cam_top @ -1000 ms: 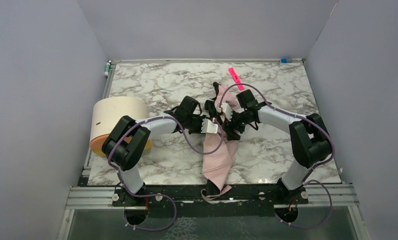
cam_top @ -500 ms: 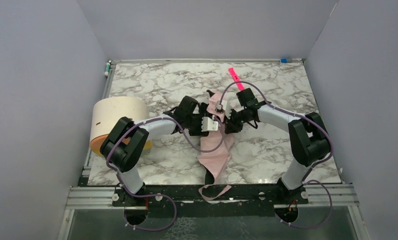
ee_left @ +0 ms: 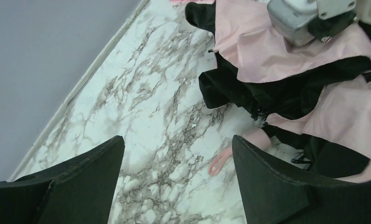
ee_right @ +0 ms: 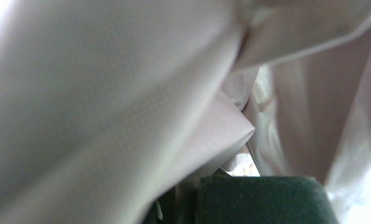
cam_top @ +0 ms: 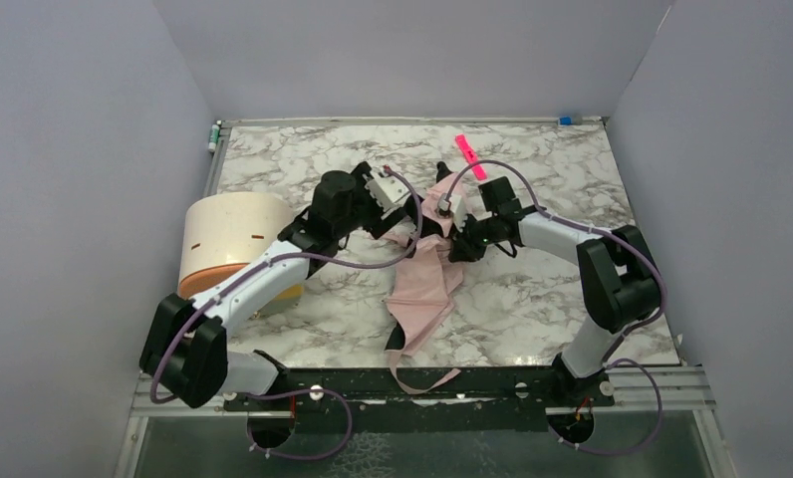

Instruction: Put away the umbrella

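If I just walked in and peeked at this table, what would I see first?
First, the crumpled pale pink fabric umbrella with black lining, sprawled across the middle of the white marble table. The right pincer is buried in its pink cloth, and the left pincer stands open beside it. A big cream cylinder with an orange end sits at the left edge.

Left pincer (ee_left: 176, 145) spread wide, right pincer (cam_top: 451, 236) clamped
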You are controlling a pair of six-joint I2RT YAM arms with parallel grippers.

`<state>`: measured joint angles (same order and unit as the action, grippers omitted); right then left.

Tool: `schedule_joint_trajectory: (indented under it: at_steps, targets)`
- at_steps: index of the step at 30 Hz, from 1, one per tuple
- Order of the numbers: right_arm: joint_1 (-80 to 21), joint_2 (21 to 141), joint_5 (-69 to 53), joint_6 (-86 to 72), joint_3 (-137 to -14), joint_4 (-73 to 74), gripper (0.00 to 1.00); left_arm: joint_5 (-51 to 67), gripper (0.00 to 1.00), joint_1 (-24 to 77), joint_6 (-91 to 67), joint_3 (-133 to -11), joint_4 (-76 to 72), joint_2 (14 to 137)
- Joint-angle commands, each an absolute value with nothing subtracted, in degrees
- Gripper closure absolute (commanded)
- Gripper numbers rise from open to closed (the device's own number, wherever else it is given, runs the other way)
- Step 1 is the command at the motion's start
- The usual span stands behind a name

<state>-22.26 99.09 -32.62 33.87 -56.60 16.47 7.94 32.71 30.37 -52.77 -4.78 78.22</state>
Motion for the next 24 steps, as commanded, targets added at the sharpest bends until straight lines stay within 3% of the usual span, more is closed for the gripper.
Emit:
schedule_joint_trajectory:
  at_steps: [1,5,10,18,24]
  targets:
    - [-21.31,99.78,-27.6,34.51,-53.82,14.83,0.94,2.49,0.15,32.69,8.52,-49.54,-1.21,68.78]
    - [-21.27,98.3,-28.17,35.93,-54.33,15.98,0.94,2.11,0.09,32.7,-17.06,-46.51,8.89,61.78]
    - [-21.31,95.81,-30.34,38.37,-52.08,12.53,0.94,5.46,0.01,32.65,-34.49,-39.54,15.05,57.05]
    - [-21.31,93.73,-32.17,40.06,-50.42,9.54,0.94,1.34,0.01,32.7,-45.05,-31.38,15.36,48.39]
    - [-21.27,93.66,-32.87,40.76,-50.38,9.01,0.94,-0.64,0.15,36.52,-44.39,-30.82,16.76,50.15]
